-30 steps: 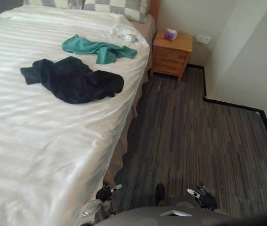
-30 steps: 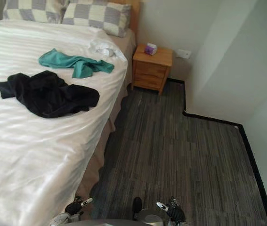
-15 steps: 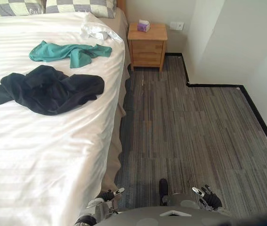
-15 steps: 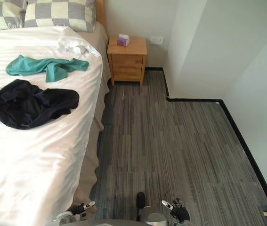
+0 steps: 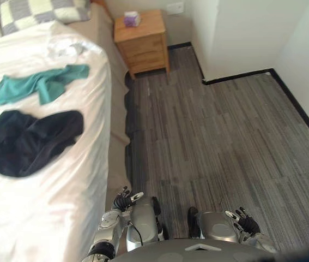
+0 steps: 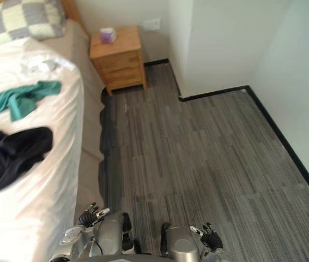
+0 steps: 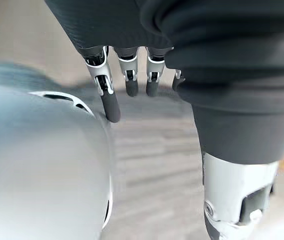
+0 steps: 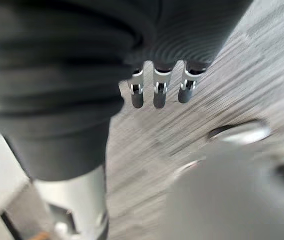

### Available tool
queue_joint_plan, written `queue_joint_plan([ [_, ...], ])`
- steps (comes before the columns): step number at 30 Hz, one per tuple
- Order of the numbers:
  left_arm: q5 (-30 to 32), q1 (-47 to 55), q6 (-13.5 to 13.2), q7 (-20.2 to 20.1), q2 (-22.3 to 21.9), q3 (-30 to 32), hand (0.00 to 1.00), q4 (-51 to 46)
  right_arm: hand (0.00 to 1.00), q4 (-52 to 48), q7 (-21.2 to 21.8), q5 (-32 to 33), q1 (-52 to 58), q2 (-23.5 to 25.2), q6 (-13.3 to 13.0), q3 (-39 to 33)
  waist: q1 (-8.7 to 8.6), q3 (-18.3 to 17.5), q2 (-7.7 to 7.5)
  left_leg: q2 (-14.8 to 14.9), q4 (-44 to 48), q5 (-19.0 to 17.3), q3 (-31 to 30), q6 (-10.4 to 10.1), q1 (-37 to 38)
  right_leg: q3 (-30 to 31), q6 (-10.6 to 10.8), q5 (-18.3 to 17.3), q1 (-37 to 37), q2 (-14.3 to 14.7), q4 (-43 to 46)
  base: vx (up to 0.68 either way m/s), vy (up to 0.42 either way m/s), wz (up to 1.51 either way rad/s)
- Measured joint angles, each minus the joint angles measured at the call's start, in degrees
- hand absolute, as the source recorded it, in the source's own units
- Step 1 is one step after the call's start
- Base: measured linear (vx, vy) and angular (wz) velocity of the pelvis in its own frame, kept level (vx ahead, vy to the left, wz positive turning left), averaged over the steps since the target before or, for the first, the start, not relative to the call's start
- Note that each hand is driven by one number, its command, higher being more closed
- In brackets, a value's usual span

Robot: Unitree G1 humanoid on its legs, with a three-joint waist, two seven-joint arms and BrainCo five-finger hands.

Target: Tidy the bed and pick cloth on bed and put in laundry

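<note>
A black cloth [image 5: 26, 141] lies crumpled on the white bed [image 5: 50, 202] at the left. Farther up the bed lies a teal cloth [image 5: 37, 84], and a small white cloth [image 5: 64, 50] sits near the checked pillows [image 5: 40, 10]. My left hand [image 5: 122, 200] hangs low beside the bed's edge, fingers relaxed and holding nothing; its fingers [image 7: 109, 102] point down over the carpet. My right hand [image 5: 243, 219] hangs at the lower right, well away from the bed, also open and empty, with its fingers [image 8: 158, 95] straight over the floor.
A wooden nightstand [image 5: 140, 38] with a small purple tissue box [image 5: 132, 19] stands at the bed's head. Grey striped carpet [image 5: 219, 142] spreads to the right. A white wall corner [image 5: 225, 33] with black skirting juts in at the upper right.
The whole scene has shifted left and turned, so the camera moved: the bed now sits at the left edge and more carpet shows. Both hands still hang low and empty.
</note>
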Motion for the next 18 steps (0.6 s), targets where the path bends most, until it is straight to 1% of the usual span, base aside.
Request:
queue_joint_plan([
  [1,-0.28,0.05,0.14,-0.01,-0.48,-0.07,0.00,0.10,0.00,0.06,0.39,-0.29,-0.03,0.25,-0.02,-0.30,0.02,0.01,-0.14,-1.51,-11.28,2.56,0.03,0.47,0.62,1.03,-0.04,0.02,2.56,0.94,-2.16,0.58,-0.101,-0.47],
  [2,-1.11,-0.05,0.37,-0.07,-0.34,-0.30,0.00,0.14,0.00,0.37,0.65,-0.53,-0.16,0.40,-0.07,-0.57,0.20,0.20,-0.55,-2.59,-20.16,5.81,0.16,0.73,1.18,1.51,-0.06,0.03,4.92,1.55,-4.28,0.60,-0.060,-0.36],
  [3,-1.84,-0.06,0.61,-0.15,-0.16,-0.37,0.00,0.14,0.00,0.46,0.95,-0.63,-0.15,0.43,-0.10,-0.75,0.27,0.19,-0.67,-2.81,-23.07,7.31,0.53,0.74,1.24,1.51,-0.06,0.02,6.00,1.71,-5.16,0.60,-0.027,-0.38],
  [4,-2.54,-0.16,0.92,-0.14,0.10,-0.59,0.00,0.23,0.00,0.68,1.55,-0.83,0.00,0.51,-0.13,-1.26,0.31,0.11,-0.83,-2.92,-26.26,8.70,1.90,1.19,1.21,1.51,-0.01,-0.04,8.13,1.77,-6.45,0.50,-0.002,-0.38],
  [5,-3.58,-0.16,1.26,-0.18,0.40,-0.69,0.00,0.52,0.00,1.11,1.66,-1.68,0.22,0.48,-0.13,-1.31,0.49,-0.30,-1.50,-3.02,-26.98,9.09,3.28,1.79,0.82,1.46,1.19,-0.88,9.24,1.48,-7.01,0.66,0.039,-0.54],
  [6,-4.70,-0.29,2.02,-0.25,1.12,-0.50,0.00,1.57,0.00,1.62,1.67,-2.14,0.55,0.80,-0.03,-1.35,1.09,-1.72,-2.20,-4.04,-25.98,11.49,4.72,5.74,0.75,1.04,2.22,-3.57,10.86,-0.17,-6.37,0.46,0.040,-0.43],
  [7,-4.72,-0.32,2.33,-0.23,1.32,-0.51,0.00,1.83,0.00,1.63,1.67,-2.46,0.64,0.89,0.03,-1.35,1.11,-2.07,-2.84,-4.54,-25.53,12.20,4.93,6.85,0.72,0.99,2.41,-4.14,10.84,-0.71,-5.81,0.75,0.058,-0.34],
  [8,-4.74,-0.49,3.63,-0.16,1.60,-0.61,0.00,3.33,0.00,1.69,1.73,-3.41,1.03,1.30,0.13,-1.34,0.89,-3.95,-3.12,-5.68,-24.05,13.40,5.81,11.81,0.84,0.81,3.95,-5.48,9.44,-2.13,-0.49,0.52,0.031,0.04],
  [9,-4.66,-0.89,4.68,-0.26,2.66,-0.70,0.00,4.60,0.00,2.40,2.23,-3.89,0.57,2.03,0.48,-1.84,0.25,-5.29,-5.02,-7.58,-22.61,10.43,5.77,12.98,1.64,-1.48,7.23,-6.73,5.35,-4.87,10.19,0.80,0.049,0.15],
  [10,-4.66,-0.93,5.02,-0.35,2.95,-0.72,0.00,4.70,0.00,3.15,2.74,-3.93,0.45,2.40,0.73,-1.80,0.29,-5.69,-5.60,-8.65,-22.17,8.92,5.45,13.24,2.64,-2.62,8.87,-6.45,2.94,-6.18,17.40,0.67,0.036,0.46],
  [11,-4.55,-0.98,5.74,-0.33,3.36,-0.92,0.00,4.86,0.00,4.04,3.14,-3.95,0.34,3.18,1.13,-1.78,0.10,-5.84,-6.98,-10.88,-21.17,5.95,3.13,13.71,4.55,-4.61,13.79,-1.39,-2.21,-8.92,31.78,0.67,0.036,0.56],
  [12,-4.54,-1.15,6.00,-0.26,3.58,-1.16,0.00,5.30,0.00,4.06,3.28,-3.95,0.38,3.39,1.24,-1.69,-0.22,-5.85,-7.24,-11.61,-20.53,4.67,1.89,13.76,5.63,-5.32,13.99,-0.41,-4.66,-10.62,37.75,0.64,0.011,0.93],
  [13,-4.56,-1.16,6.11,0.03,3.73,-2.16,0.00,6.01,0.00,4.06,3.61,-3.94,0.13,3.19,1.62,-1.60,-0.28,-5.75,-7.10,-12.49,-20.15,2.43,-0.21,13.75,8.69,-7.37,12.85,-1.36,-8.08,-13.29,46.08,0.64,-0.014,0.93],
  [14,-4.58,-1.16,6.24,0.27,3.68,-2.59,0.00,6.73,0.00,3.89,3.72,-3.94,-0.21,2.50,1.66,-1.44,-0.31,-5.60,-6.44,-12.46,-20.42,1.03,-2.20,13.56,11.47,-8.96,11.58,-2.37,-9.69,-14.67,48.05,0.75,-0.041,1.04],
  [15,-4.61,-1.12,6.93,1.29,3.95,-3.58,0.00,6.89,0.00,3.81,3.70,-3.88,-0.32,1.91,1.60,-1.11,0.00,-5.02,-5.57,-12.12,-22.66,0.26,-4.75,12.83,16.57,-10.84,11.24,-4.30,-11.07,-15.45,46.59,0.61,-0.052,0.81],
  [16,-4.75,-1.01,7.12,1.83,4.02,-3.93,0.00,6.96,0.00,3.82,3.76,-3.82,-0.30,1.72,1.63,-1.00,-0.09,-4.79,-5.14,-11.69,-24.12,0.10,-6.11,12.54,18.91,-11.39,11.05,-5.34,-11.98,-15.33,44.49,0.56,-0.098,0.94],
  [17,-5.42,-0.66,7.31,2.85,3.96,-4.46,0.00,7.16,0.00,3.74,3.76,-3.72,-0.33,1.27,1.62,-1.00,-0.31,-4.44,-3.84,-10.28,-26.32,-0.19,-8.60,12.01,22.38,-12.00,10.30,-6.21,-13.83,-14.26,38.30,0.50,-0.148,1.08],
  [18,-6.19,-0.29,7.37,3.64,3.92,-4.67,0.00,7.79,0.00,3.73,3.73,-3.35,-0.32,0.98,1.59,-0.95,-0.78,-4.53,-3.19,-8.08,-27.87,-0.87,-11.71,10.89,25.14,-11.50,10.70,-5.63,-16.71,-12.35,27.10,0.49,-0.179,1.16],
])
